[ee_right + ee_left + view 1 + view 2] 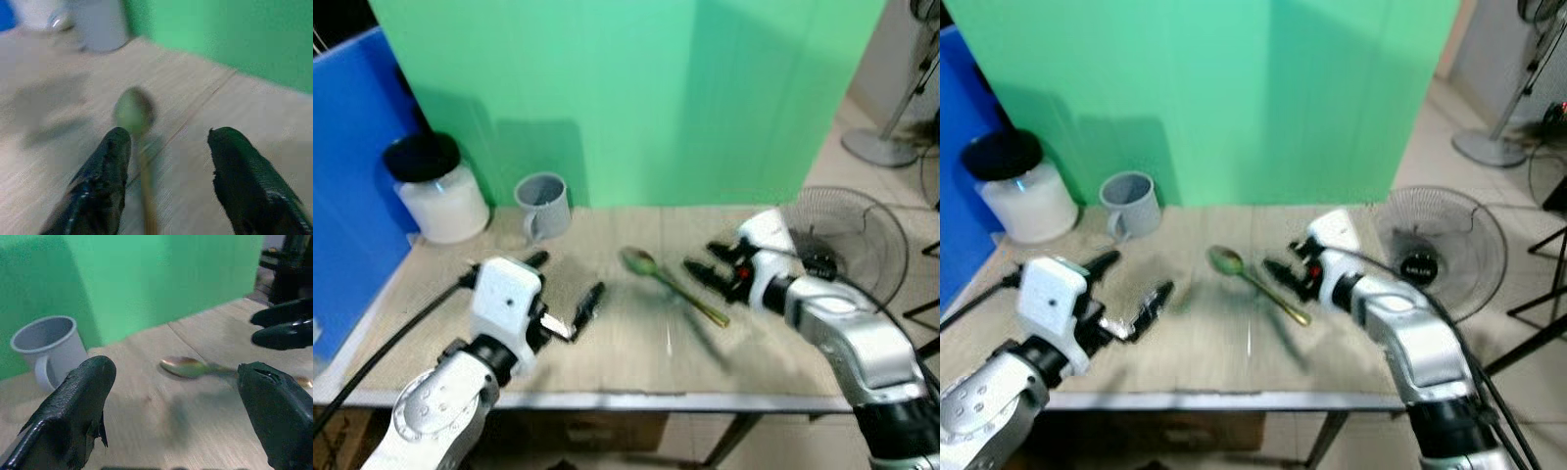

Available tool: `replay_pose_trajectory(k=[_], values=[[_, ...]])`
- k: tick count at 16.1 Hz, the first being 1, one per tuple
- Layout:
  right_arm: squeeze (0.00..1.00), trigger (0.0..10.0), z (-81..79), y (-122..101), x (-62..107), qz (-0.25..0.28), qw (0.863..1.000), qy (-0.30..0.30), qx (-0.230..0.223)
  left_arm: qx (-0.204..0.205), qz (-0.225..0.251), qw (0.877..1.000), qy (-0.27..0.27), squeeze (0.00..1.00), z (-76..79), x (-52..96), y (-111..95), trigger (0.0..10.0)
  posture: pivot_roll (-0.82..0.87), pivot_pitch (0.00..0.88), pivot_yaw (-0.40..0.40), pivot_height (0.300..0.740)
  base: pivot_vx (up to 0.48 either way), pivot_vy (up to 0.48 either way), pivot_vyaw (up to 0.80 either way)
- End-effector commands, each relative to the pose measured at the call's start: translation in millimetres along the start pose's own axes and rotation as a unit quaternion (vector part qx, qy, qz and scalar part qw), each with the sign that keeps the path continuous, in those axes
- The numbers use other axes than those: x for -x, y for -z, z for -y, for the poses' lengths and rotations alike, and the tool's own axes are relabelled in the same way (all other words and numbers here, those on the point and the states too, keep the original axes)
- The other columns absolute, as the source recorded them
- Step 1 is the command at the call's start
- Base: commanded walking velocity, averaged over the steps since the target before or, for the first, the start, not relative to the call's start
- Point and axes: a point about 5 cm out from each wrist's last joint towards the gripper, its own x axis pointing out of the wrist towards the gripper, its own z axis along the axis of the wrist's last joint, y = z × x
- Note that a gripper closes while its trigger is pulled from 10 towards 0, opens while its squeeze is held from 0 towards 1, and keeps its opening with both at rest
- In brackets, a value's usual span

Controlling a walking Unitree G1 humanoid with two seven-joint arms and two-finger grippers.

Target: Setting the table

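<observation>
A golden spoon (pixel 675 287) lies slanted on the wooden table (pixel 607 372), its bowl toward the green backdrop; it looks blurred. My right gripper (pixel 707 262) is open just right of the handle, and in the right wrist view the spoon (pixel 134 112) sits between its spread fingers (pixel 105 176). My left gripper (pixel 566 282) is open to the spoon's left, holding nothing. A grey mug (pixel 543 204) stands upright at the back left. The left wrist view has the mug (pixel 49 345), the spoon (pixel 188 367) and the right fingers (pixel 283 328).
A white jar with a black lid (pixel 440 191) stands at the table's back left by a blue panel (pixel 352 196). A green backdrop (pixel 636 98) rises behind the table. A floor fan (pixel 852 230) sits off the right edge.
</observation>
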Motion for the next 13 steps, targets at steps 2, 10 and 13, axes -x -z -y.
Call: replay_pose_trajectory(k=[2,10,13], values=[[1.00,10.0,-3.3,-3.4,-11.2,-0.015,0.999,-0.034,0.026,-0.004,-0.025,0.999,0.029,0.00,2.3,0.0,2.7,10.0,-0.02,0.000,0.025,0.740,0.000,0.000,0.00],[0.00,10.0,-8.8,3.0,-45.9,-0.052,0.998,-0.026,0.037,-0.007,-0.063,0.994,0.091,0.00,8.8,0.0,11.9,10.0,-0.05,0.000,0.026,0.740,0.000,0.000,0.00],[0.00,0.0,-2.9,3.7,-50.5,-0.054,0.998,-0.013,0.028,-0.007,-0.066,0.993,0.098,0.00,10.7,1.1,12.8,10.0,-0.05,0.000,0.023,0.740,0.000,0.000,0.00]])
